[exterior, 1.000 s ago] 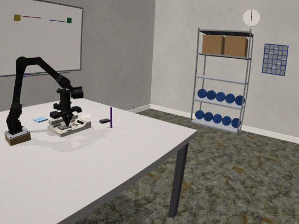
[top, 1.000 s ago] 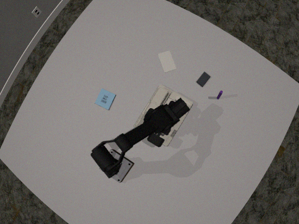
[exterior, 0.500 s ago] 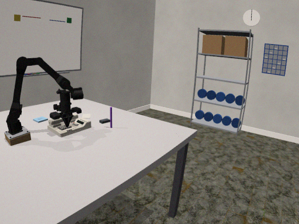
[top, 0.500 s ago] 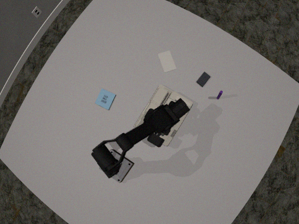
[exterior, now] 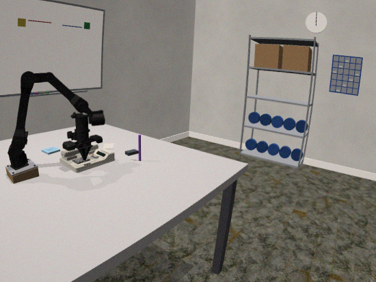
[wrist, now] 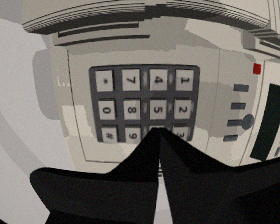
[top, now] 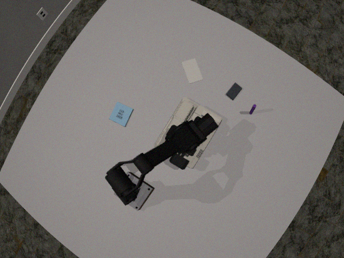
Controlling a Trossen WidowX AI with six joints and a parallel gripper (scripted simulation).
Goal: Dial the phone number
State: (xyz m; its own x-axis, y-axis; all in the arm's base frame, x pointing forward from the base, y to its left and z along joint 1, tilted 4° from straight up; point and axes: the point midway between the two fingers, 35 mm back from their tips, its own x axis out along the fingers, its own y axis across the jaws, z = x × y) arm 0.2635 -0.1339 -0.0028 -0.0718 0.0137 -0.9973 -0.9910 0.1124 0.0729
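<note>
You're looking at a shut gripper (wrist: 159,133) hanging tight over the keypad (wrist: 145,105); handset (wrist: 125,15) is crowding beyond, pen (exterior: 139,147) standing well clear.

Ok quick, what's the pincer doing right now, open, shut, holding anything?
Pincer: shut, holding nothing, its tips together over the 6 key of the phone keypad.
</note>
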